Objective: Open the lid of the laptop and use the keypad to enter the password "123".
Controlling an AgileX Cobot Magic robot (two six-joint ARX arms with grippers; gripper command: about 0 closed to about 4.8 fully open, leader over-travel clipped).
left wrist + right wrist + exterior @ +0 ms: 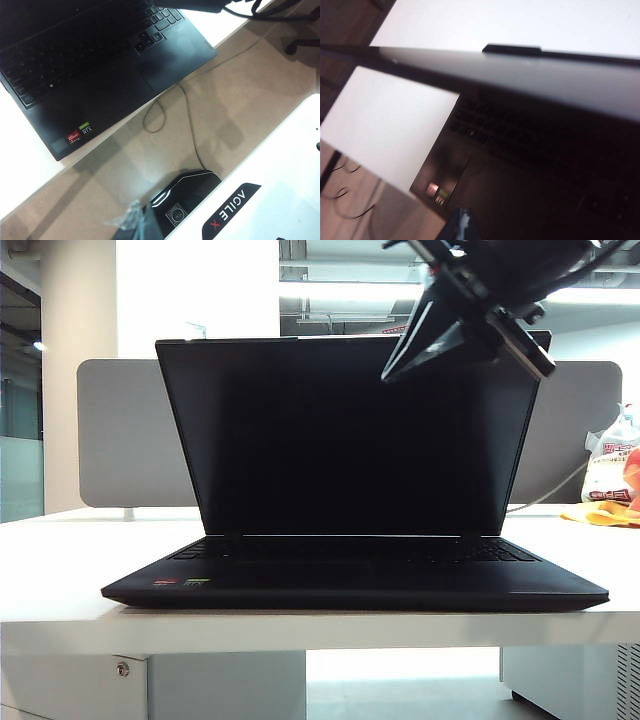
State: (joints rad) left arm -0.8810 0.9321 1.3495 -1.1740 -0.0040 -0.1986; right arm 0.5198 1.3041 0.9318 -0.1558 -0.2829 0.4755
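The black laptop (350, 585) stands open on the white table, its lid (340, 440) upright with a dark screen. The keypad (350, 551) runs across the base behind the touchpad. My right gripper (388, 372) is shut, empty, and hangs in front of the lid's upper right part. In the right wrist view its tips (464, 221) show at the base's front edge, near the stickers. My left gripper (140, 226) is shut on nothing, off the table over the floor, apart from the laptop (110, 95) and its keypad (75, 55).
A grey divider panel (120, 430) stands behind the laptop. A plastic bag (612, 465) with orange items lies at the table's far right. Cables (165, 110) trail on the floor beside the robot's white base (280, 190).
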